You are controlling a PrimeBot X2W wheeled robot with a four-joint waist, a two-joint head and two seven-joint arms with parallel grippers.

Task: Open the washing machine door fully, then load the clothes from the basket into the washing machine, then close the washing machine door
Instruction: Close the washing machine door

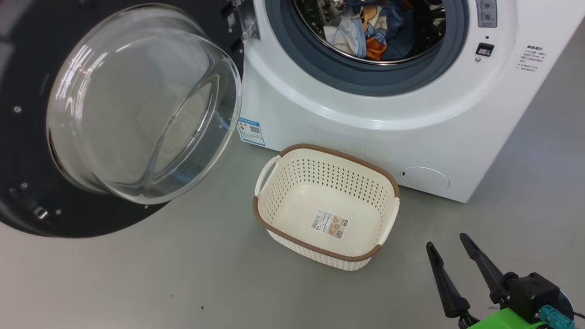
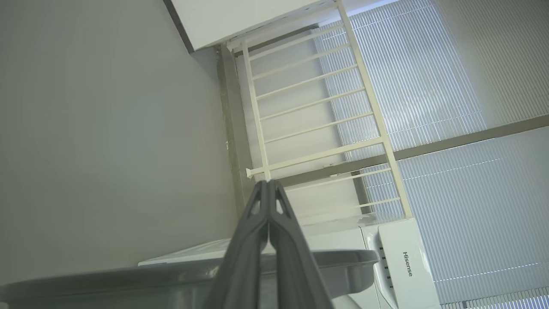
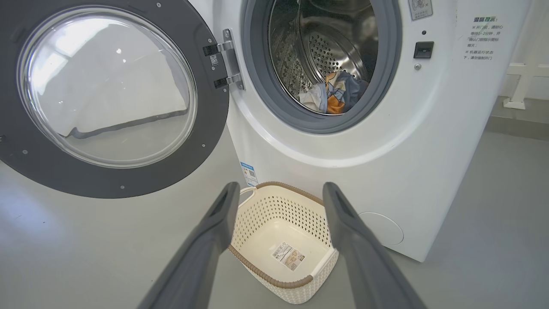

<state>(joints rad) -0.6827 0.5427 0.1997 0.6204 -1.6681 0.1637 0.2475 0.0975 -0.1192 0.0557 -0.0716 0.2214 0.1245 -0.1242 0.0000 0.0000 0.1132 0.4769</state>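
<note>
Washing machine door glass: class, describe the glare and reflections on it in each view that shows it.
Head view: white streaks of glare curve along the upper left of the washing machine door glass bowl, which is otherwise see-through and sharp. Right wrist view: the glass carries a broad pale patch edged below by a dark line, likely a reflection, brightest at the upper left.

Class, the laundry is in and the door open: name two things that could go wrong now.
The blue-and-orange printed clothes lie at the steel drum's front; closing the round glossy black door might pinch them. The cream perforated plastic basket stands just below; the robot may bump it.
</note>
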